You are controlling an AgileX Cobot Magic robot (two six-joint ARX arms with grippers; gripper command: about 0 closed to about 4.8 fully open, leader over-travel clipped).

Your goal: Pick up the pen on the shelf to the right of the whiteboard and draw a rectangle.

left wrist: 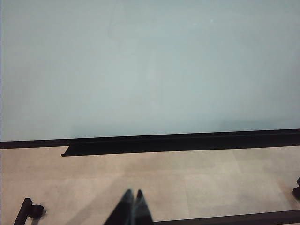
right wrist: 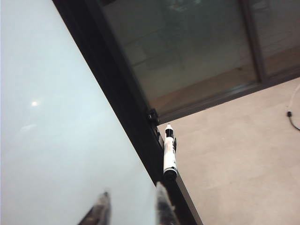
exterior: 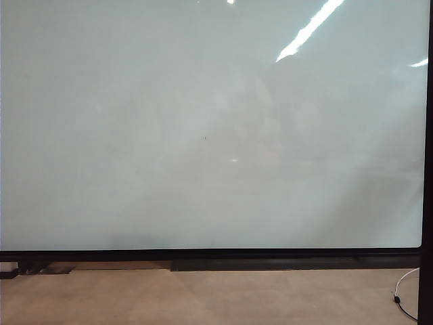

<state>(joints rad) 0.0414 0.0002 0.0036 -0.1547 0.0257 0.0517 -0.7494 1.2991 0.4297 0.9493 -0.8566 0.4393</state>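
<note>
**A:** Checked the board yet? One whiteboard (exterior: 203,122), filling nearly the whole exterior shot, black frame along the bottom edge. Blank so far, no rectangle drawn. No arms visible in that shot either.

**B:** Yep, same here. Found the pen (right wrist: 169,152) in the right wrist shot, just right of centre, a bit below the middle. Only one. White barrel, dark band near the upper end, dark end at the bottom. Sitting hard against the board's black frame; probably a small shelf or clip under it, can't really make it out.

**A:** Right claw (right wrist: 132,206)?

**B:** At the bottom edge, left of centre, over the white surface. Fingers spread apart, nothing between them. Pen up and to the right, near but not touching.

**A:** Left claw (left wrist: 132,206)?

**B:** Bottom centre of its own shot, tips pressed together, empty, above the floor in front of the board.

**A:** Handling guess?

**B:** Light, stiff, smooth plastic, so likely slippery and easy to knock off the frame. Best bet: pinch across the white barrel around the middle, well clear of the writing end. Needs a firm squeeze to avoid twisting once pressed on the board. Which end writes, hard to say from here.
</note>
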